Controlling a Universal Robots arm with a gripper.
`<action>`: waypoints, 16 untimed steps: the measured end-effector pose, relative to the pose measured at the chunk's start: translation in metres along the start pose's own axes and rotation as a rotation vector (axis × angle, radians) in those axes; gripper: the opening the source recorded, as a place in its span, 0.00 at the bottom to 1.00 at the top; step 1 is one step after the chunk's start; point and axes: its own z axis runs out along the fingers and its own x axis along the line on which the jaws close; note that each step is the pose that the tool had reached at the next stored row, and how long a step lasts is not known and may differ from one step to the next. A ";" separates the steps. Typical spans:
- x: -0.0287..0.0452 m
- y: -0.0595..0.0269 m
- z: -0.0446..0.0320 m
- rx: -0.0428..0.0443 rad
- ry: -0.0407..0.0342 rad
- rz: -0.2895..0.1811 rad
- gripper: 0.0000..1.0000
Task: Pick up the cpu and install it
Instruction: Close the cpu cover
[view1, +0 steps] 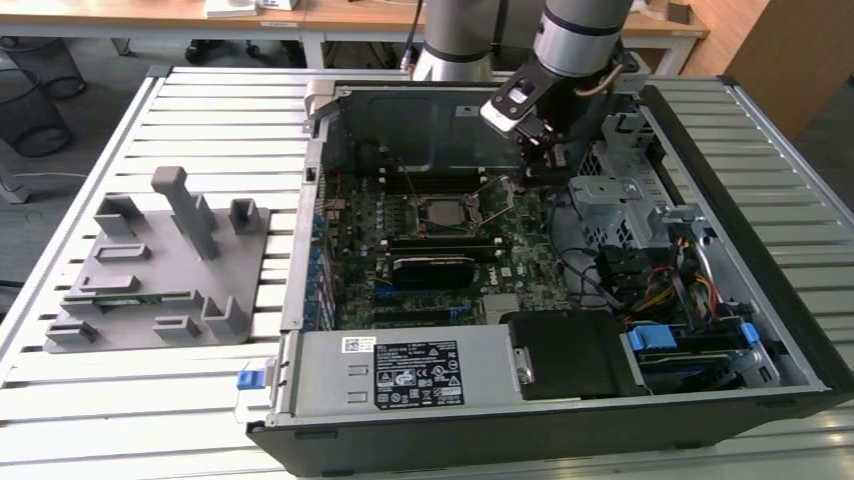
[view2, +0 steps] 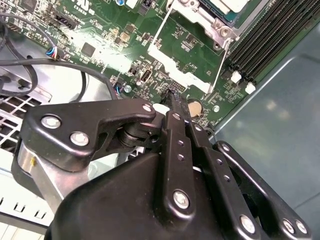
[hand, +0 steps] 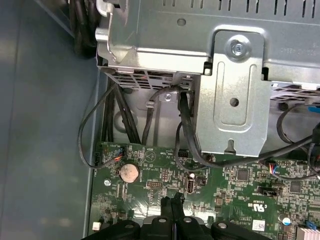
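The cpu (view1: 445, 211), a silvery-grey square, lies flat in the socket in the middle of the green motherboard (view1: 521, 255) inside the open computer case. One corner of the cpu (view2: 231, 4) also appears in the second wrist view, inside the metal socket frame. A thin wire lever (view2: 159, 36) stands away from the socket. My gripper (view1: 541, 170) hangs over the board's far edge, to the exterior view's right of the socket and apart from the cpu. Its black fingers (view2: 176, 107) are shut together with nothing between them, their tips (hand: 172, 204) low over the board beside a coin battery (hand: 128, 172).
A grey plastic fixture tray (view1: 160, 270) stands on the slatted table at the exterior view's left. A metal drive cage (hand: 235, 85) and black cables (hand: 185, 135) crowd the gripper's side. Black RAM slots (view2: 270, 35) run beside the socket. The power supply (view1: 400, 372) fills the near end.
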 end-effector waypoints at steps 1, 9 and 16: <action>0.0002 0.0001 0.0012 0.0000 -0.0001 0.000 0.11; 0.0014 -0.0005 0.0066 0.0000 -0.0001 0.000 0.11; 0.0020 -0.0070 0.0069 0.0003 0.0000 0.000 0.11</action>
